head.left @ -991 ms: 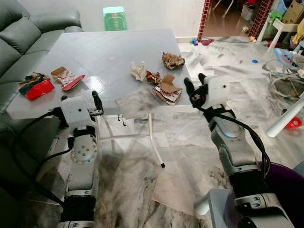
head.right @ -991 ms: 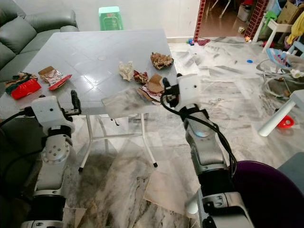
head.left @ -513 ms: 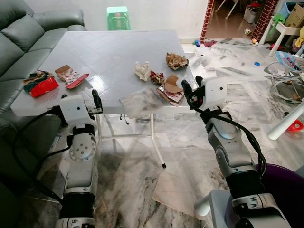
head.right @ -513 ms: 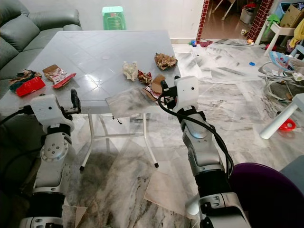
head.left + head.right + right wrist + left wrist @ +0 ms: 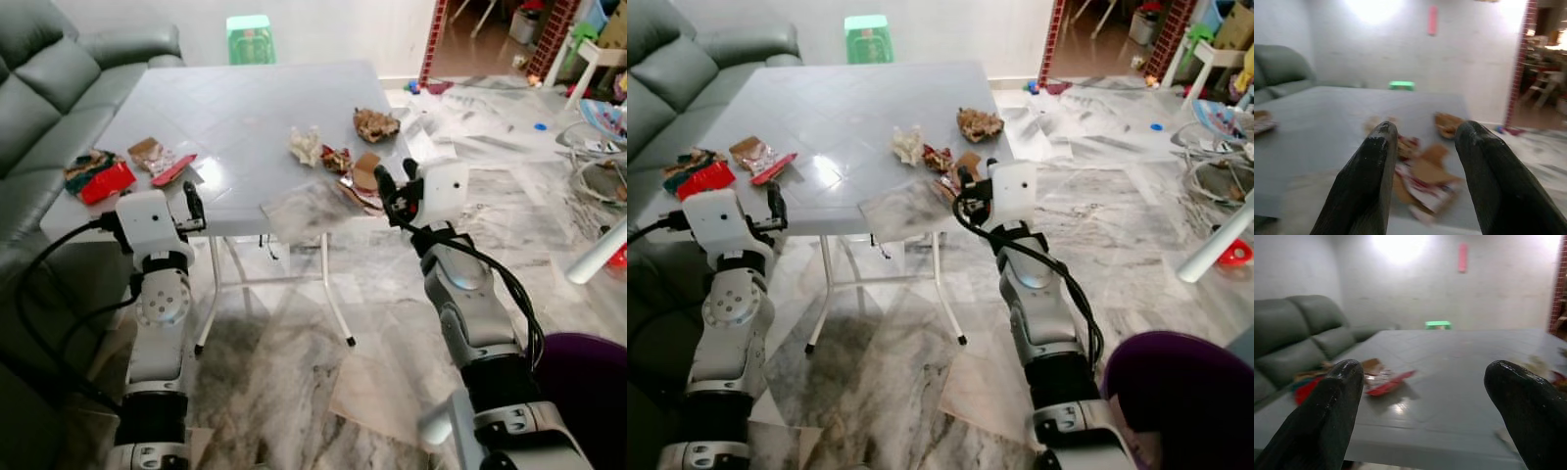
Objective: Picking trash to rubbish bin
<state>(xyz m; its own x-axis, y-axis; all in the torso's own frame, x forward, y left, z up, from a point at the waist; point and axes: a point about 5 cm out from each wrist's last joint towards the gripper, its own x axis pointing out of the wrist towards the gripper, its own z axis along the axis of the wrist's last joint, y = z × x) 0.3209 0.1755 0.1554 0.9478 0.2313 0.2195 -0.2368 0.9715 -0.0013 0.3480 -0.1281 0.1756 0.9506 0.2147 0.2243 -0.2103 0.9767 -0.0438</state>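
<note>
While the torn cardboard wrapper [image 5: 360,183] lies at the near right edge of the grey table [image 5: 245,108], the approach step is in hand.
The right gripper [image 5: 394,183] hovers just beside that wrapper, fingers moderately parted and empty; the left gripper [image 5: 192,206], spread wide and empty, faces the red wrappers [image 5: 98,176] at the left edge. Next move, as judged: shift left past the wrapper, the right gripper still open and empty.
</note>
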